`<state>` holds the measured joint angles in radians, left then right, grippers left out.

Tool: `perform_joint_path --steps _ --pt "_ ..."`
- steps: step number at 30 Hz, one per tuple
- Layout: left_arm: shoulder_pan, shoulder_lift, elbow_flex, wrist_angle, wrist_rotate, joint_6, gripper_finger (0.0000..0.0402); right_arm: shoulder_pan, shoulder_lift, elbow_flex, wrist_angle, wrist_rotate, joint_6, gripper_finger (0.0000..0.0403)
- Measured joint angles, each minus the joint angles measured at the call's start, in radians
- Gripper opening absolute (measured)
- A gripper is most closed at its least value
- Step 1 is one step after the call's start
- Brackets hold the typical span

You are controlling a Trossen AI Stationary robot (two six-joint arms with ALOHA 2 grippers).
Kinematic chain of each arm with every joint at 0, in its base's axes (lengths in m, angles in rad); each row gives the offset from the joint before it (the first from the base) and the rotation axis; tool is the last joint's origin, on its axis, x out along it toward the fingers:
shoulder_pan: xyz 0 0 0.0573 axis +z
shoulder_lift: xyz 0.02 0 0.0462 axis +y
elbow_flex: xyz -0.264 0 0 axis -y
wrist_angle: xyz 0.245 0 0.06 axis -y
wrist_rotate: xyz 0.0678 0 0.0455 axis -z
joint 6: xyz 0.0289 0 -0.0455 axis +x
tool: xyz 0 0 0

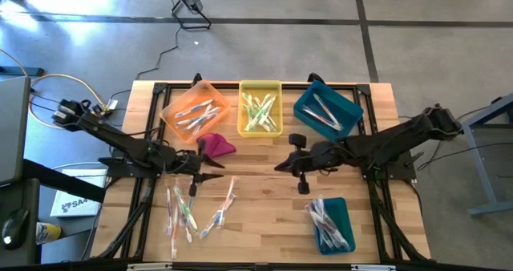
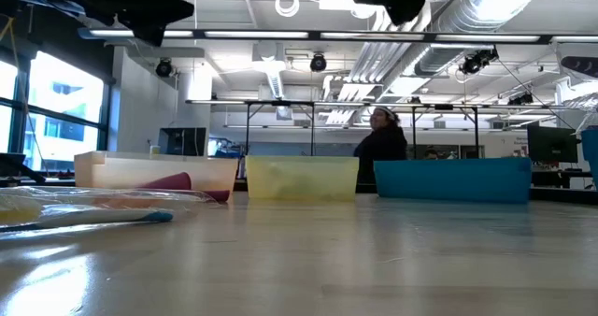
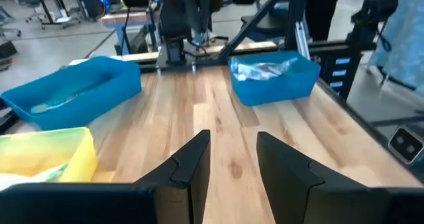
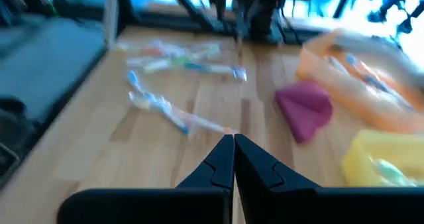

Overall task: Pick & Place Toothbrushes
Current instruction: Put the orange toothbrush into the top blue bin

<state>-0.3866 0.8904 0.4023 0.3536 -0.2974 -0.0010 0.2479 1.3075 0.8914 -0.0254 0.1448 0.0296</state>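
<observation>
Several wrapped toothbrushes (image 1: 195, 209) lie loose on the wooden table near its front left; they also show in the right wrist view (image 4: 173, 114). More toothbrushes lie inside the orange bin (image 1: 196, 111), the yellow bin (image 1: 260, 107), the far teal bin (image 1: 327, 111) and the near teal bin (image 1: 330, 224). My left gripper (image 1: 215, 171) hovers open above the table's middle left, its fingers (image 3: 192, 168) apart with nothing between them. My right gripper (image 1: 279, 166) hovers right of it, shut (image 4: 233, 151) and empty, pointing toward the loose toothbrushes.
A magenta cloth lump (image 1: 216, 145) lies in front of the orange bin, between the two grippers and the bins. Bare wood (image 1: 264, 215) spreads between the loose toothbrushes and the near teal bin. A person (image 2: 381, 144) stands in the room beyond the table.
</observation>
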Motion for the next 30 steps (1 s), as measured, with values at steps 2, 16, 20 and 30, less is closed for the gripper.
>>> perform_joint_path --steps 2,16,20,30 --pt "0.000 0.021 0.000 0.012 0.008 -0.027 0.0120 -0.015 -0.005 -0.061 0.132 -0.045 0.001 0.0003" --pt "-0.127 0.155 0.000 0.026 -0.008 -0.310 0.0120 -0.100 -0.062 -0.369 0.673 -0.291 0.063 0.0004" --pt "-0.186 0.191 0.007 0.072 -0.087 -0.346 0.0120 -0.100 -0.079 -0.385 0.665 -0.315 0.054 0.0004" --pt "-0.229 0.289 0.128 0.033 -0.186 -0.373 0.0120 -0.098 -0.103 -0.382 0.724 -0.467 -0.031 0.0004"
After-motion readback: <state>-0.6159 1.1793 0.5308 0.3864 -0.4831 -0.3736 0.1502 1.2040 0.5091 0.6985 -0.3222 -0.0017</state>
